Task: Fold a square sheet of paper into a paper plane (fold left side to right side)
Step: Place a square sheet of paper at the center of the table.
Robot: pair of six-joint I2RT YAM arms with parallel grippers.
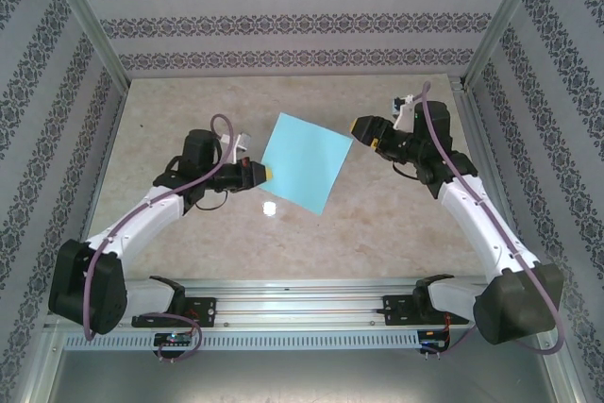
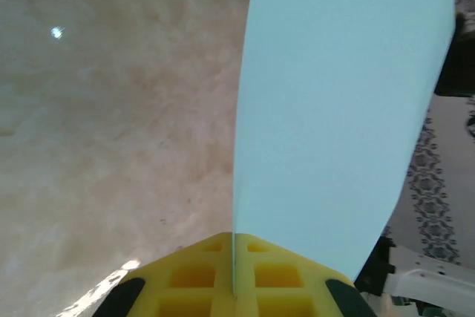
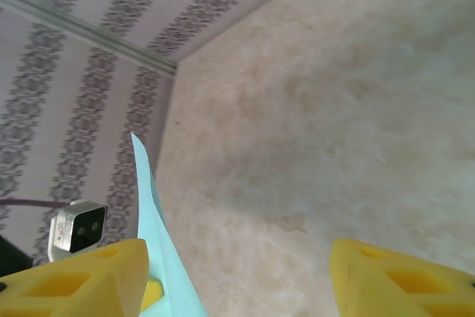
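Left jaws clamped on the near-left corner of the square sheet of paper, edge pinched between the yellow pads. Sheet sits diamond-wise, apparently lifted off the surface, its diagonal running from left jaws toward right jaws. Right jaws stand wide apart at the far-right corner, paper edge just beside one pad, not gripped. Left arm alone has hold; fold goes rightward from there.
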